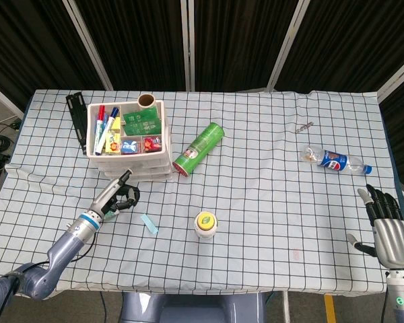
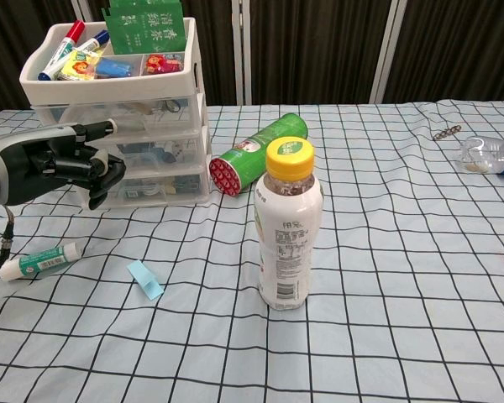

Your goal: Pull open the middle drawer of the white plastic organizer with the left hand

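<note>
The white plastic organizer (image 1: 130, 167) (image 2: 193, 84) stands at the table's back left, with three clear-fronted drawers under a top tray of markers and packets. All drawers look closed; the middle drawer (image 2: 163, 143) sits flush. My left hand (image 1: 118, 193) (image 2: 64, 164) is right in front of the drawers, one finger stretched out toward the top drawer's lower left front and the others curled in, nothing visibly in them. Whether it touches the drawer is unclear. My right hand (image 1: 388, 231) hovers at the table's front right edge, fingers spread, holding nothing.
A green snack can (image 1: 200, 148) (image 2: 256, 151) lies right of the organizer. A yellow-capped bottle (image 1: 205, 225) (image 2: 289, 227) stands mid-table. A small tube (image 2: 38, 260) and a light blue scrap (image 1: 149, 223) (image 2: 144, 280) lie near my left hand. A Pepsi bottle (image 1: 337, 161) lies at the right.
</note>
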